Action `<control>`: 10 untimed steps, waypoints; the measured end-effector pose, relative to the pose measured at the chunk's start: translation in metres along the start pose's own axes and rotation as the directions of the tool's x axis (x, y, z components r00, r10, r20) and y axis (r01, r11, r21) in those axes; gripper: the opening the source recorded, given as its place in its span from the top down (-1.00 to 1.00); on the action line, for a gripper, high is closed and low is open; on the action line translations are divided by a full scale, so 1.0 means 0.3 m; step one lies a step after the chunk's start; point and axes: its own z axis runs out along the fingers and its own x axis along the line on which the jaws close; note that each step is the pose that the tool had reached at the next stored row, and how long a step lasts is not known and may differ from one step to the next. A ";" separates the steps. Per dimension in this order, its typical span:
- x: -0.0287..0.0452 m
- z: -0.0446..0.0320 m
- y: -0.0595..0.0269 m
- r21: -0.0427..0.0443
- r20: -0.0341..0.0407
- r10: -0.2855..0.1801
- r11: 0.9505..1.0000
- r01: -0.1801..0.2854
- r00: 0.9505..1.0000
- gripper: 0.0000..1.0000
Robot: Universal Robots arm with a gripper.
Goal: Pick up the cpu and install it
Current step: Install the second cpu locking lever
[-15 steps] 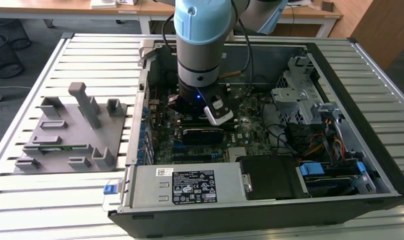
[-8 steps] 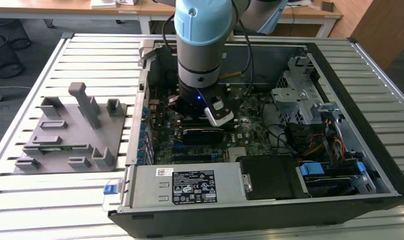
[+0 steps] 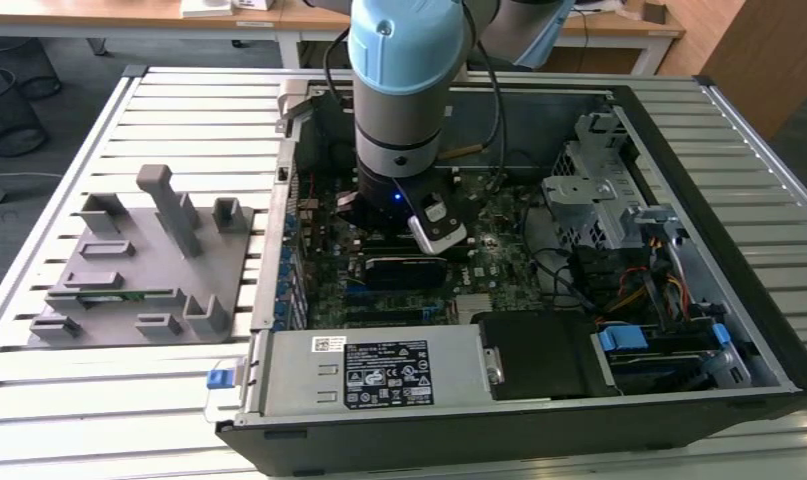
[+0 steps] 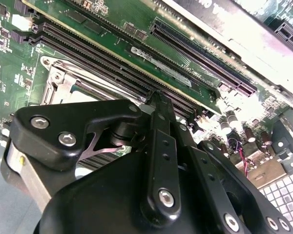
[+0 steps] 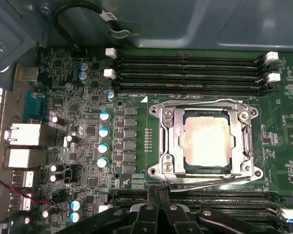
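**Q:** Black linkage fills the foreground in both wrist views. Which part is it?

**R:** It is the claw, seen from behind its finger links and screws. In the second wrist view its fingers meet at a thin point above the green motherboard, with no gap showing and nothing held between them, so the claw reads as closed and empty. In the exterior view the arm reaches down into the open computer case.

**Q:** Where is the cpu?

**R:** In the first wrist view the cpu lies flat in the socket, its pale metal top facing up, framed by the silver retention bracket. A thin wire lever runs along the bracket's edge. The claw stands apart from the chip, just beside the socket's edge nearest the memory slots.

**Q:** What surrounds the socket?

**R:** Long black memory slots run on both sides of it, some with white end clips. A row of blue-topped capacitors stands next to the socket, and metal rear ports line the board's edge.

**Q:** What lies outside the case?

**R:** On the slatted surface, toward the exterior view's left, a grey fixture tray carries upright blocks and pockets.
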 end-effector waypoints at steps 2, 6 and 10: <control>0.000 0.002 0.000 -0.003 0.000 0.000 1.000 0.000 1.000 0.79; 0.000 0.004 -0.001 -0.011 0.000 0.000 1.000 0.000 1.000 0.79; 0.000 0.009 -0.002 -0.017 0.000 0.000 1.000 0.000 1.000 0.79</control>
